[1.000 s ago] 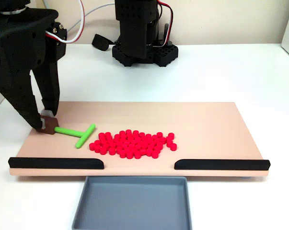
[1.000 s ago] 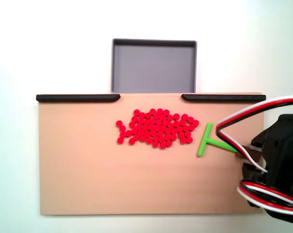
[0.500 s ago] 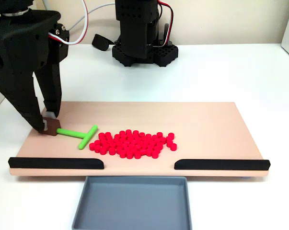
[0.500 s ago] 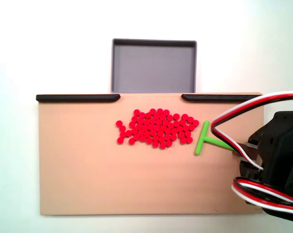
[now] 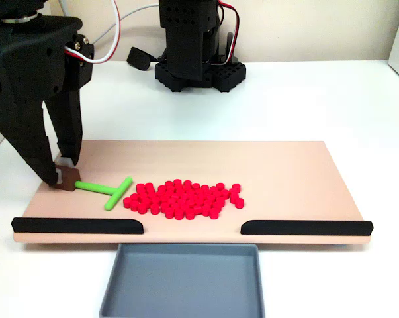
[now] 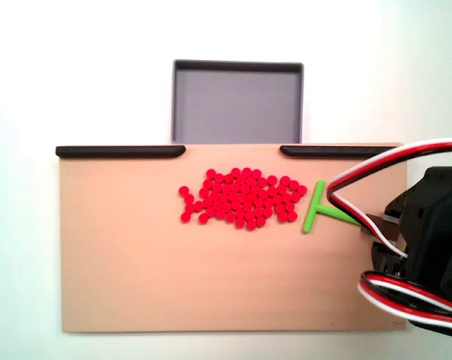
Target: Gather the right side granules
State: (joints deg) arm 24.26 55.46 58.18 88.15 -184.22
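Observation:
The granules [image 5: 182, 198] are small bright red pellets lying in one flat patch on the tan board [image 5: 285, 172], also seen from above as the granules [image 6: 240, 205]. A green T-shaped tool [image 5: 113, 191] lies just left of the patch in the fixed view from the front. Its crossbar is close to the nearest pellets. My gripper [image 5: 63, 176] is shut on the end of the tool's stem, at the board's left edge. From above, the gripper [image 6: 372, 227] and the tool [image 6: 315, 209] are on the right, partly under the arm's wires.
Two black rails [image 5: 78, 225] [image 5: 306, 227] line the board's front edge with a gap between them. A grey tray [image 5: 182, 281] sits below that gap. The arm's black base [image 5: 196, 46] stands behind the board.
The gripper and the green tool have shifted slightly toward the rail side of the board, the crossbar staying at the pile's edge. The red patch looks unchanged.

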